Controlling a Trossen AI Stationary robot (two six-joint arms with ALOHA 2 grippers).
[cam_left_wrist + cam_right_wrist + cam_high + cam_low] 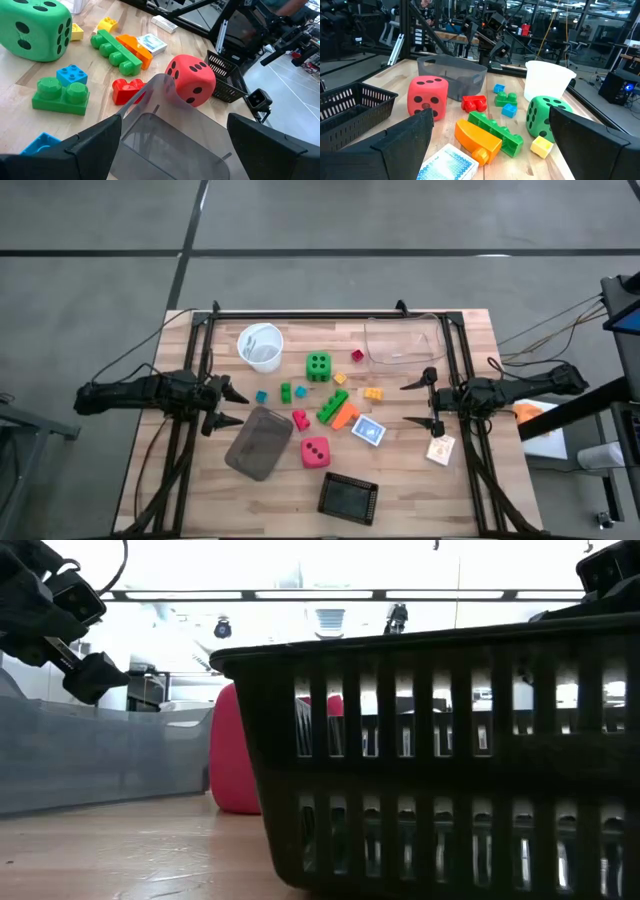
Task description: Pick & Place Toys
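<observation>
Toys lie in the middle of the table: a green die (pixel 318 366), a pink-red die (pixel 315 451), a long green brick (pixel 332 406) beside an orange brick (pixel 345 416), a red brick (pixel 300 420), small green (pixel 286 392), blue (pixel 262 396) and yellow (pixel 357 356) bricks. My left gripper (pixel 232 406) hangs open above the table at their left, over the grey tray's far left corner (pixel 150 100). My right gripper (pixel 422 400) stands open at their right, facing the toys (pixel 490 132). Neither touches anything.
A grey tray (pixel 260 442) lies near the left gripper. A clear box (pixel 405 342) and a white cup (pixel 261 346) stand at the far side. A black basket (pixel 348 498) sits near the front edge. Card packs (pixel 369 431) (pixel 440 448) lie at the right.
</observation>
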